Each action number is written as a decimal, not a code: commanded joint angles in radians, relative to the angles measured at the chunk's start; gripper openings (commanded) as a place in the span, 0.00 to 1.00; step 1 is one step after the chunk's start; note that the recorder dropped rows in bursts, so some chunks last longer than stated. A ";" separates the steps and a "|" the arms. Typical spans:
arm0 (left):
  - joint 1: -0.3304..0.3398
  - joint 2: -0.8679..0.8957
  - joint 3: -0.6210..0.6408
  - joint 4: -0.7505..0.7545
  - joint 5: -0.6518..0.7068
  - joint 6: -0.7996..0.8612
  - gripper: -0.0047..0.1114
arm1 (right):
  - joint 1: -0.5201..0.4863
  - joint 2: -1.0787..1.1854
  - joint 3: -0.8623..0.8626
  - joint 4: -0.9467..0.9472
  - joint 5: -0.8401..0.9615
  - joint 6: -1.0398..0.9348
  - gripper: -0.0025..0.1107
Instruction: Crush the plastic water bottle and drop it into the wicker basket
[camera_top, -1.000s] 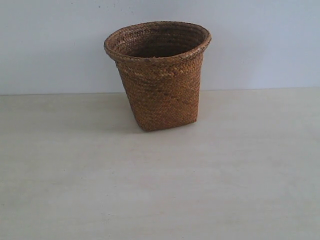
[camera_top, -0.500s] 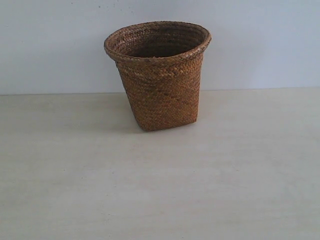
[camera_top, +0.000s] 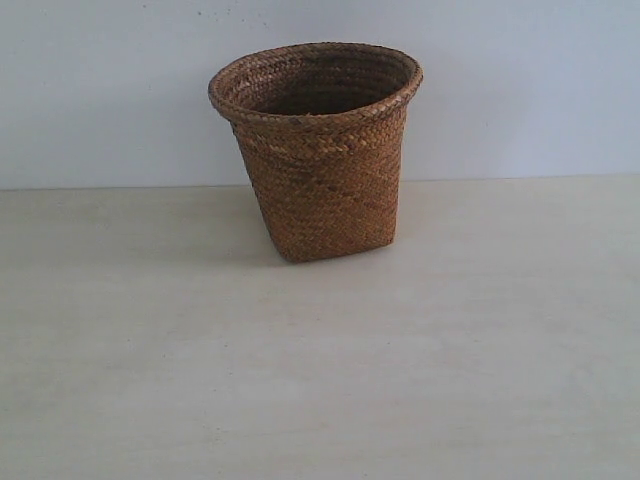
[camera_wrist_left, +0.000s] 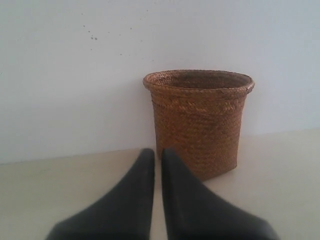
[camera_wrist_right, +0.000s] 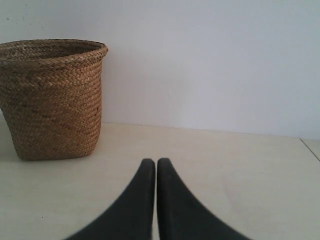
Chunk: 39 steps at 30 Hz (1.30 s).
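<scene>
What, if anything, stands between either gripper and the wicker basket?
Nothing visible. Only table surface lies between the left gripper and the wicker basket, and likewise for the right gripper. Both grippers are shut and empty. The plastic water bottle shows in no view.

Legible text, labels, brands, numbers, signs: none can be read in any view.
</scene>
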 joint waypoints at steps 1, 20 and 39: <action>0.069 -0.005 0.005 0.013 0.033 0.009 0.08 | -0.009 -0.001 0.002 0.001 -0.006 0.006 0.02; 0.297 -0.024 0.120 0.015 0.116 -0.026 0.08 | -0.009 -0.001 0.002 0.003 -0.015 0.006 0.02; 0.297 -0.024 0.120 0.031 0.162 -0.018 0.08 | -0.009 -0.001 0.002 0.003 -0.015 0.006 0.02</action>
